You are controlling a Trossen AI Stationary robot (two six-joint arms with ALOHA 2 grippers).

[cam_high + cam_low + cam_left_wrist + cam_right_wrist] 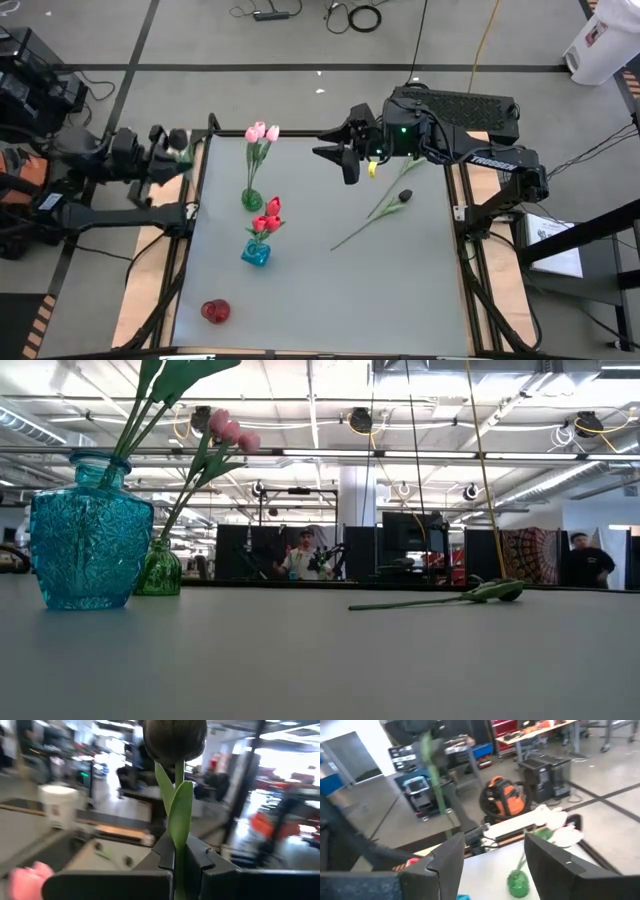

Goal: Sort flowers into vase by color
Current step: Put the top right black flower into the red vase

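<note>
My left gripper (170, 148) hovers by the table's far-left corner, shut on a black tulip (175, 740). That tulip shows blurred in the right wrist view (432, 775). My right gripper (345, 165) hangs open and empty above the far middle of the table. Pink tulips (262, 132) stand in a green vase (252, 199). Red tulips (268, 212) stand in a blue vase (256, 252). A second black tulip (400, 197) lies on its side on the table, right of centre. My left gripper pinches the black tulip's stem and lower leaf (178, 837) between its two fingers. The fingers come level from the table's left side and lie across the stem. The tulip stands upright, head up above the fingers, lifted clear of the table.
A small red vase (215, 311) stands empty near the table's front-left corner. The low view shows the blue vase (90, 545) close by, the green vase (158, 568) behind it and the lying tulip (490, 592). People stand in the room beyond the table.
</note>
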